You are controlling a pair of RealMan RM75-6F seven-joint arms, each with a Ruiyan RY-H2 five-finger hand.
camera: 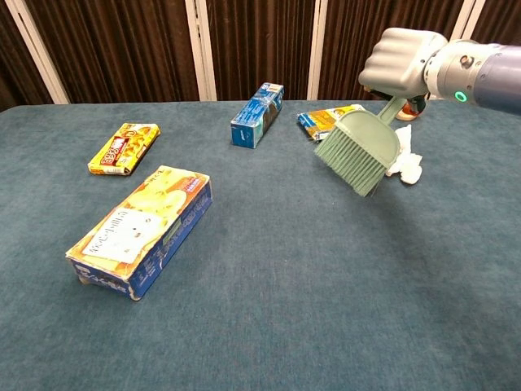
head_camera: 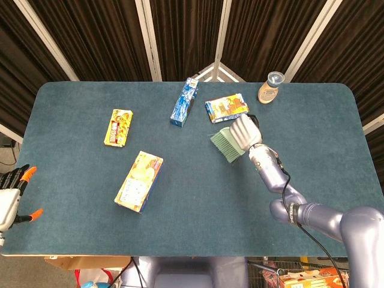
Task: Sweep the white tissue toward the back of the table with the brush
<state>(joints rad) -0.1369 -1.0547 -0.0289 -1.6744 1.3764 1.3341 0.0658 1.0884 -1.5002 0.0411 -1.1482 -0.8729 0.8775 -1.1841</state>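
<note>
White tissue (camera: 407, 167) only in chest view, behind green brush (camera: 356, 151) in right hand's (camera: 399, 61) grip.

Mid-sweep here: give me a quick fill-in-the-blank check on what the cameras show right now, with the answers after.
1. The green brush is held by the robot's ____ hand.
2. In the chest view, the white tissue shows just to the ____ of the brush's bristles.
3. The left hand sits at the table's near-left edge with its fingers apart, holding ____.
4. The box nearest the front of the table is the large ____ and blue box.

Answers: right; right; nothing; yellow
</note>
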